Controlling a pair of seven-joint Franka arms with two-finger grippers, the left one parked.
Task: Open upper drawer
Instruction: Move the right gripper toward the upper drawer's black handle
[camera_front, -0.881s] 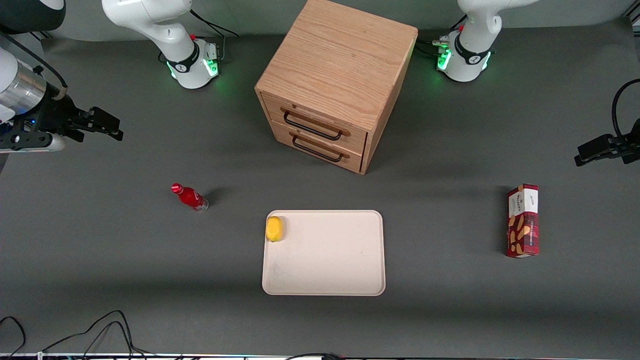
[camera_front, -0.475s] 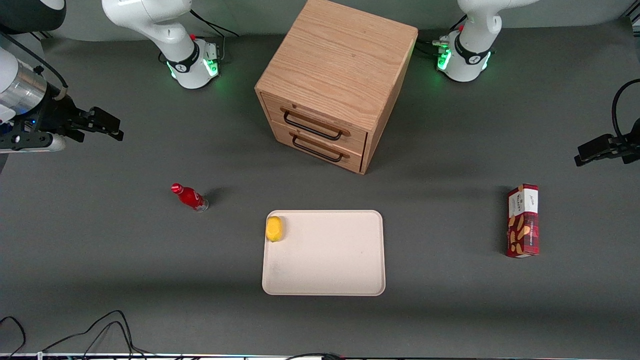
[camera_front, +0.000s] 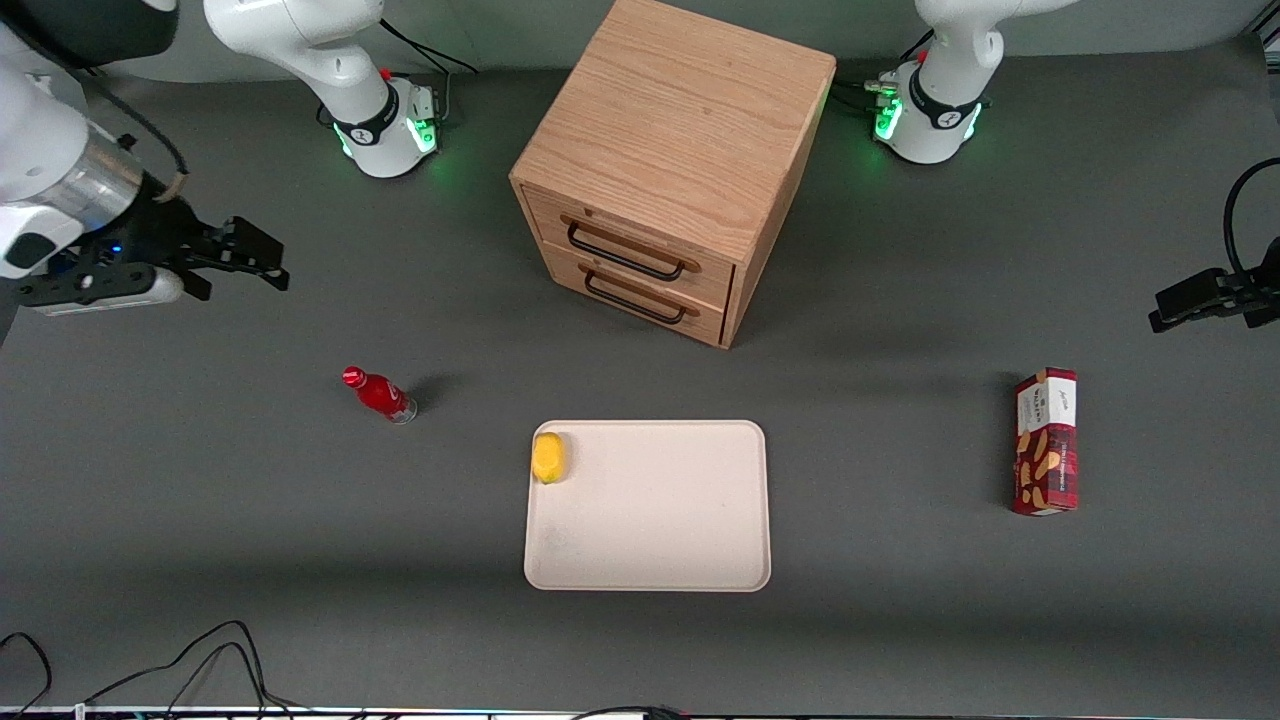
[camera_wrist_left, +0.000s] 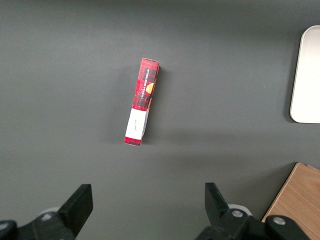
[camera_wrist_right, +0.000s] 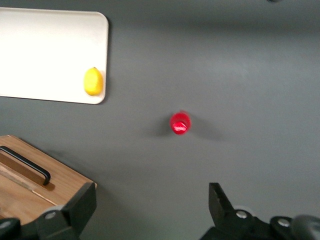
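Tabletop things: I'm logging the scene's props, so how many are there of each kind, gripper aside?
Cabinet: 1, upper drawer shut
Tray: 1
Lemon: 1
Red bottle: 1
Snack box: 1
Total: 5
Gripper open, above the table toward the working arm's end.

Clock hours are read on the front view, with twelve farthest from the camera. A pale tray (camera_front: 660, 520) lies flat on the dark grey worktop (camera_front: 900, 620). A lemon (camera_front: 548, 457) rests in its ten o'clock corner, touching the rim. From the tray, a red bottle (camera_front: 378, 393) stands upright at about ten o'clock, well apart. A red snack box (camera_front: 1046, 441) sits at three o'clock, its long side running twelve to six. At twelve o'clock the cabinet's lower drawer (camera_front: 705, 312) is shut. Black cables (camera_front: 150, 665) trail at eight o'clock.
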